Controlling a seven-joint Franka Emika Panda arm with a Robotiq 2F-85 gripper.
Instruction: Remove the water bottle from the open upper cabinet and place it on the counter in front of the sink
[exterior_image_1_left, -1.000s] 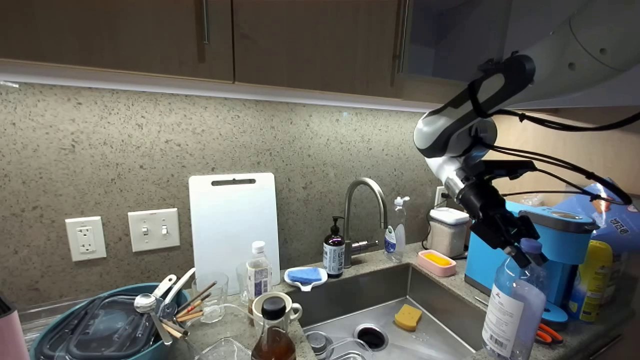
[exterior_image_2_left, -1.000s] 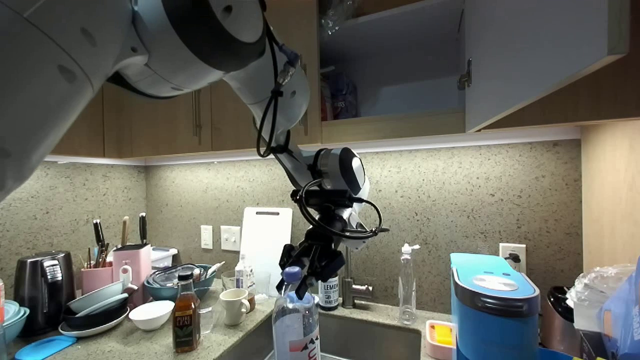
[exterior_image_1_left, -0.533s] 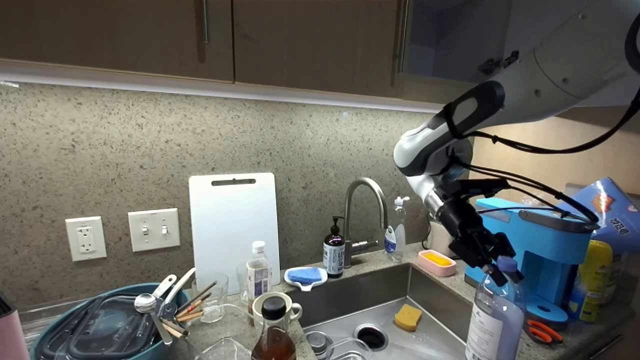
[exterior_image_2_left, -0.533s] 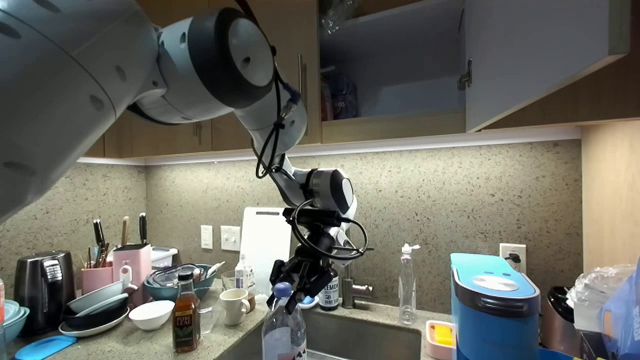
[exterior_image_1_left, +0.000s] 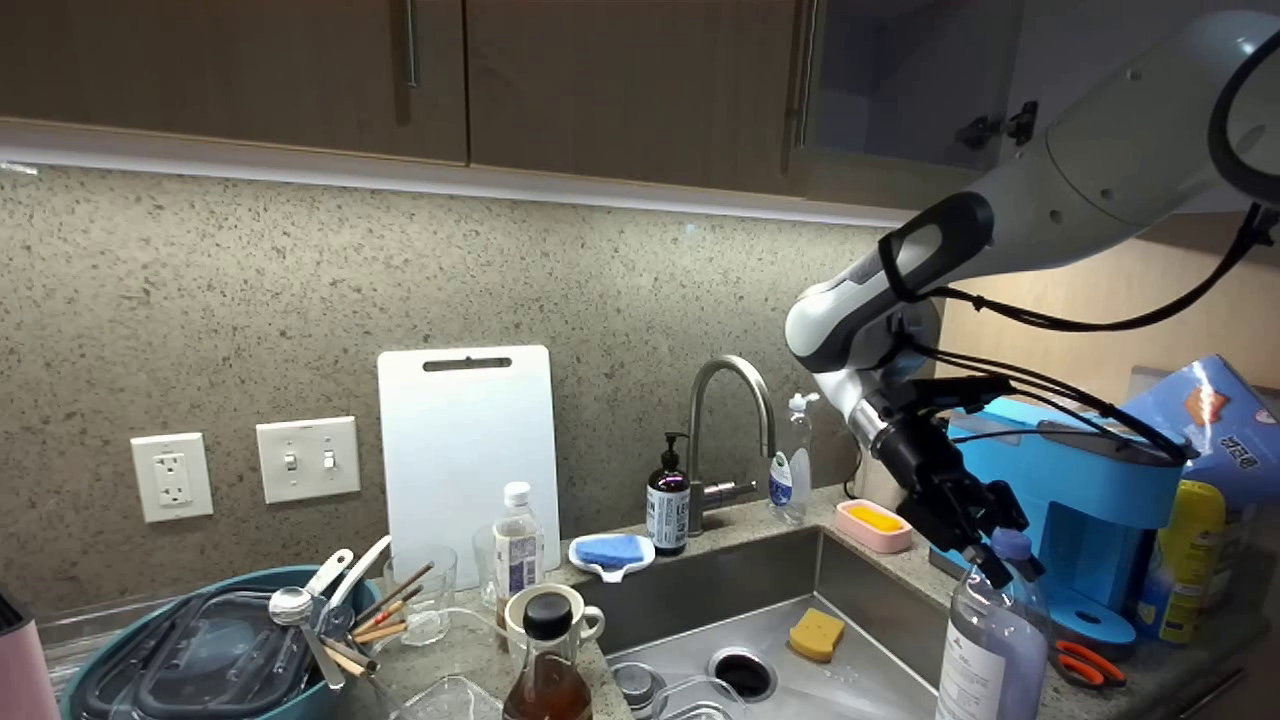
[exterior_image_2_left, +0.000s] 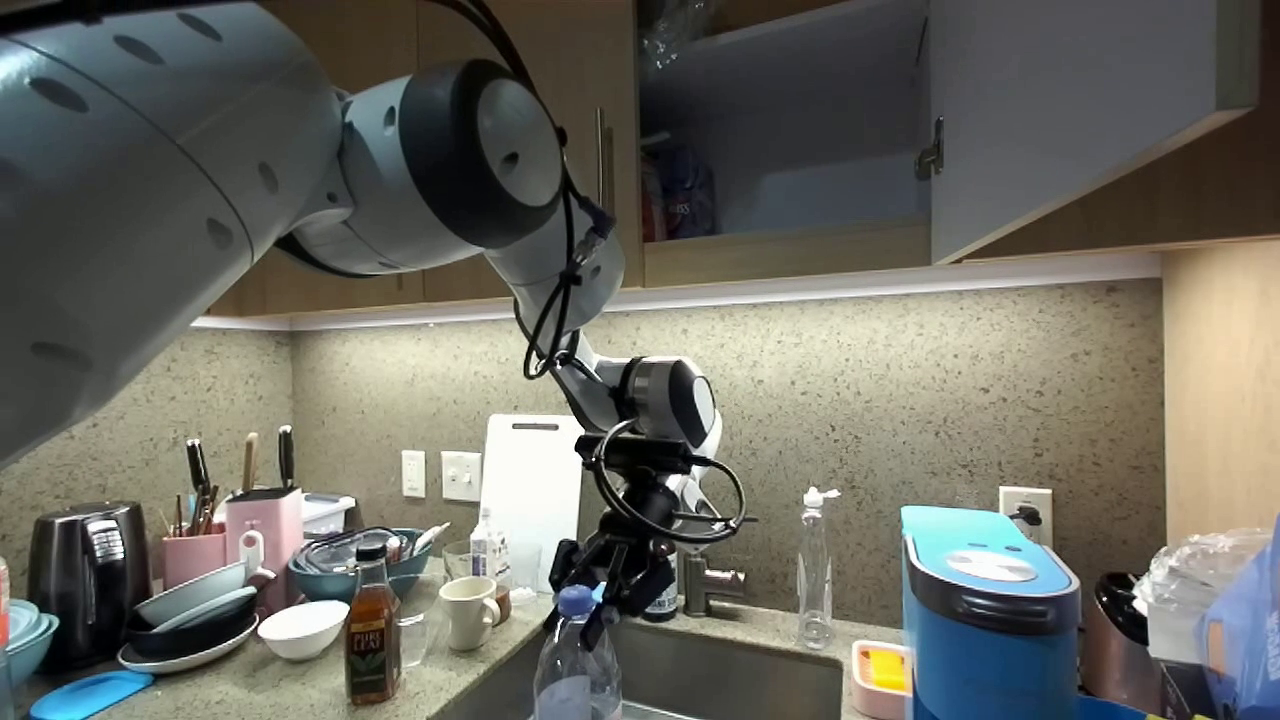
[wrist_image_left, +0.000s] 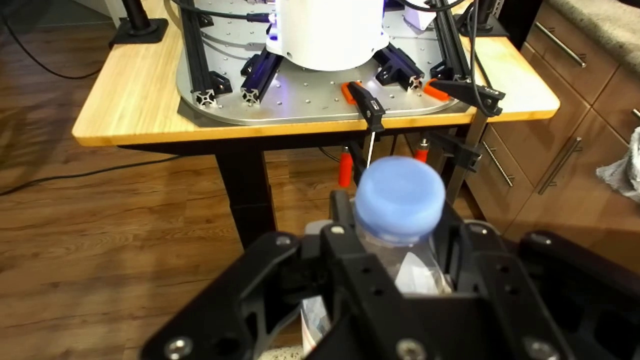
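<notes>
Water bottle (exterior_image_1_left: 985, 650), tall clear plastic with blue cap and white label, gripped at the neck

Held item: the two black fingers (wrist_image_left: 342, 242) of the black gripper (wrist_image_left: 395, 220) stood one on each side of the bottle's neck, drawn in narrow and pinching it just under the cap. The bottle ran downward from the fingers, slightly tilted in an exterior view; its base lay outside the frame in both exterior views, so whether it touched anything below could not be told.

High above the fingers, and to their right in an exterior view: brown flat-fronted upper cabinet (exterior_image_2_left: 800, 256) with greyish inside, door swung wide. Lower and to their left in an exterior view lay a recessed stainless steel sink (exterior_image_1_left: 740, 585), yellow sponge (exterior_image_1_left: 816, 636) within; beyond it rose a curved chrome faucet (exterior_image_1_left: 697, 440). To their right there stood a bright blue boxy machine (exterior_image_1_left: 1090, 465). Well to their left in an exterior view, a grey speckled stone counter (exterior_image_2_left: 280, 685) bore an amber bottle (exterior_image_2_left: 372, 640) with black cap.
</notes>
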